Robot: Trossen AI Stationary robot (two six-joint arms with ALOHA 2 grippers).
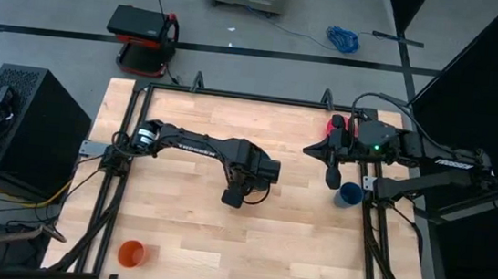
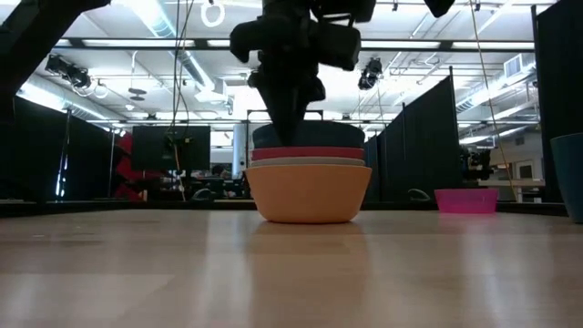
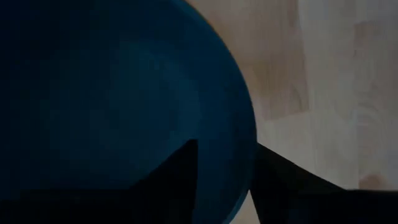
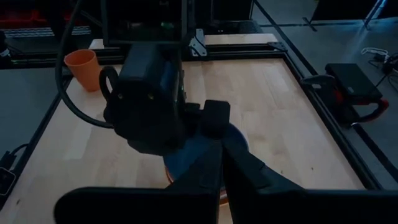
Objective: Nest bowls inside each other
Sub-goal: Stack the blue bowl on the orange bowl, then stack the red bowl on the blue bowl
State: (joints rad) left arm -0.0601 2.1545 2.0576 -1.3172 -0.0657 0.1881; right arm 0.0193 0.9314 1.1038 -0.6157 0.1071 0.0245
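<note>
Bowls stand nested in one stack near the middle of the wooden desk (image 1: 176,233) — orange bowl (image 2: 308,193) at the bottom, a pale bowl (image 2: 308,162) in it, then a red bowl (image 2: 308,153), with the teal-blue bowl (image 2: 314,134) on top. The left hand (image 2: 293,118) hangs straight down over this stack, its fingers (image 3: 171,180) set either side of the teal-blue bowl's rim, one inside and one outside; they stand a little apart, though I cannot tell whether they grip the rim or have let it go. From above, the left arm covers the stack almost entirely. A pink bowl (image 2: 466,199) sits alone by the far right corner of the desk, under the right arm. The right hand (image 1: 331,177) waits near the right edge, fingers shut together and holding nothing. A small dark-blue cup (image 1: 348,195) stands just beside it at that edge — and a small orange cup (image 1: 132,254) is well apart, near the front left corner.
</note>
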